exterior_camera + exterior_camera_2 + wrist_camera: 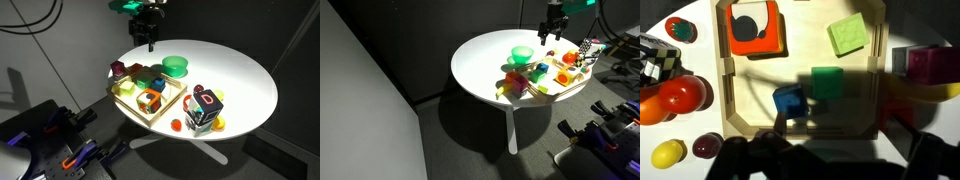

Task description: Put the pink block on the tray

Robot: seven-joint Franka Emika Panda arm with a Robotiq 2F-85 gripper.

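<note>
The pink block (928, 65) is a small magenta cube on the white table, just outside the tray's rim; it also shows in an exterior view (118, 68). The tray (726, 95) is pale cream wood with a raised rim and shows in both exterior views (150, 115) (567, 84). It holds an orange block with a black and white pattern, a light green block (848, 35), a green block (827, 82) and a blue block (790, 100). My gripper (148, 38) hangs high above the table beyond the tray, open and empty; its dark fingers (838, 150) fill the wrist view's lower edge.
A round green bowl (175, 66) stands behind the tray. A multicoloured letter cube (207, 108) stands beside the tray, with red, yellow and dark toy fruits (680, 95) near it. A yellow toy (940, 92) lies by the pink block. The table edge is close.
</note>
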